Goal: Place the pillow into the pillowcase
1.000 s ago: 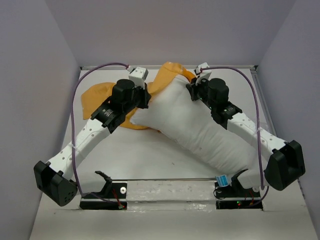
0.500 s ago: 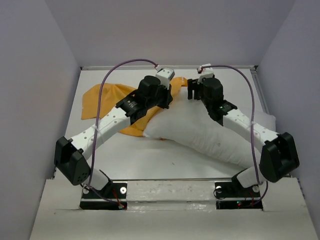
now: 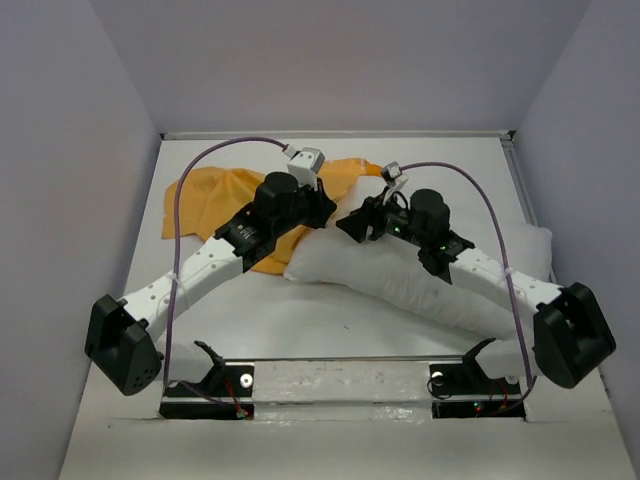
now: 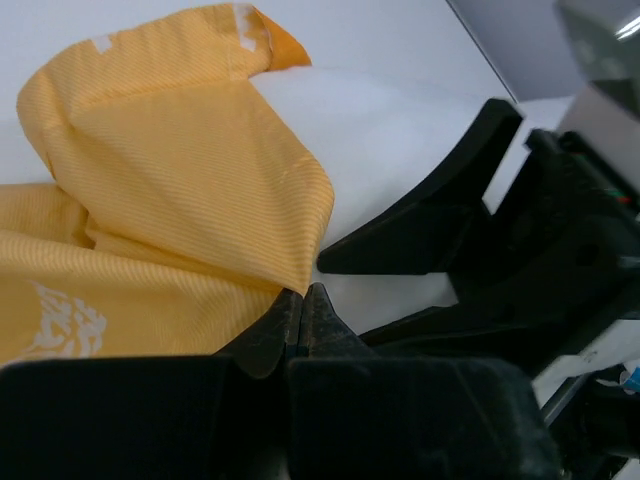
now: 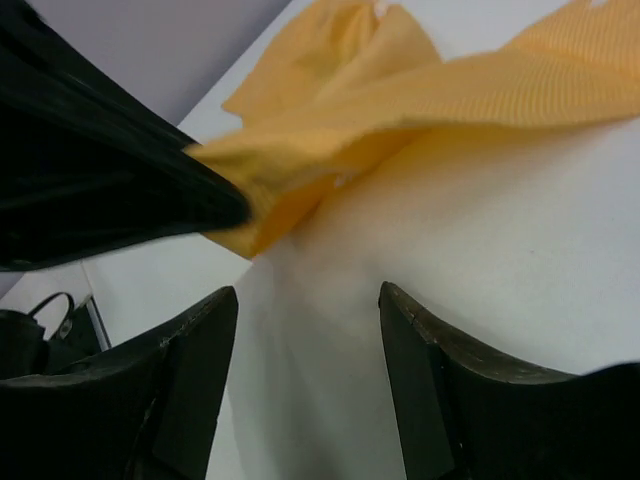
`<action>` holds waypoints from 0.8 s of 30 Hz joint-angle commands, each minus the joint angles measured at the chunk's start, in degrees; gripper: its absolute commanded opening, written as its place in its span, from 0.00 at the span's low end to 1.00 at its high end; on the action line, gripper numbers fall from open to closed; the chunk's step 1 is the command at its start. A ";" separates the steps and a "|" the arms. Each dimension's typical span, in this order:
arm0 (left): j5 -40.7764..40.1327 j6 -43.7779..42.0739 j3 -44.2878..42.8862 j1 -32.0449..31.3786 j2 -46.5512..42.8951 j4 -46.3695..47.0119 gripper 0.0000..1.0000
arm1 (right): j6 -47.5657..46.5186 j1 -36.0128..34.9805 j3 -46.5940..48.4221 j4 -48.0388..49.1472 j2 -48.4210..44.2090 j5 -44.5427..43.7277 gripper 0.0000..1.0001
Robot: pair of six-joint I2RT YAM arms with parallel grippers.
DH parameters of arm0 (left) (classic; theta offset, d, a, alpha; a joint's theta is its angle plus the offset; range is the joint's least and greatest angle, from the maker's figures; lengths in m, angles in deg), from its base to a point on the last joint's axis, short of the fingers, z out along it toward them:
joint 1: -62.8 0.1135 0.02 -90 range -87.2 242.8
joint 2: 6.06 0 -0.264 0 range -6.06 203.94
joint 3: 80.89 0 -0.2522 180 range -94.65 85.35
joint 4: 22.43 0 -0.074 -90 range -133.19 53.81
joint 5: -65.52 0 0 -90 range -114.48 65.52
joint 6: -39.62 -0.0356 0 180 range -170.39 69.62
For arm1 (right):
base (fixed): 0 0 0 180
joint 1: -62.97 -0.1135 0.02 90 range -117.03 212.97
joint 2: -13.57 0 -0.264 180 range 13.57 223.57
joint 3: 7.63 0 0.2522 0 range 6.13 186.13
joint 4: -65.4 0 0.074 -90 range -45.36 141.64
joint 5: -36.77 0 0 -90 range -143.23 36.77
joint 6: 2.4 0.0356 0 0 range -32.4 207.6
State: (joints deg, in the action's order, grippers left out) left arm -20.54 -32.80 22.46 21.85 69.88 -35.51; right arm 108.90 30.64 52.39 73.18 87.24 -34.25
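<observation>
We take the white table (image 3: 300, 330) first, since it carries everything. On it the pillow (image 3: 350, 270) lies slantwise from the middle toward the right wall. It is plump, matte and soft, a rounded rectangle that dents under a touch, and almost all of it is outside the case.

The pillowcase (image 3: 215, 195) is spread flat and wrinkled at the far left, and one flap reaches over the pillow's far end. It is a thin orange-yellow weave with fine ribbing that folds into sharp creases and has no body of its own. In the left wrist view a pale print shows on it, but we cannot read it.

We judge the step in hand to be opening the mouth and drawing it over the pillow's end – early work, with the bulk of the stuffing to come. The left gripper (image 4: 302, 305) has its jaws pressed together, pinching a fold of the hem just above the pillow.

The right gripper (image 5: 305, 300) hangs over the pillow's skin with its jaws spread and nothing between them, close beside the left. We think the next move calls for it to take the opposite hem layer – only one ply, or the mouth closes. Limp cloth will slip, and the soft filling will bunch rather than slide.
</observation>
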 commanded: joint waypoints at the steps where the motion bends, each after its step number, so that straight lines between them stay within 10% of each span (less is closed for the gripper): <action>1: 1.41 3.86 2.86 1.74 -7.29 8.80 0.00 | 1.47 -0.80 0.67 13.26 4.72 11.60 0.64; 15: 10.47 6.23 3.83 5.79 -7.30 11.62 0.00 | -2.06 -6.77 11.83 12.73 18.43 9.32 0.70; 24: 9.94 7.11 6.64 8.34 -12.39 11.27 0.00 | 3.40 -6.77 10.43 22.49 18.97 6.42 0.00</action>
State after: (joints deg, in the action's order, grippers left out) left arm -12.71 -26.88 28.60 29.46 62.23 -29.60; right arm 110.67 23.88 62.23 88.07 107.22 -25.46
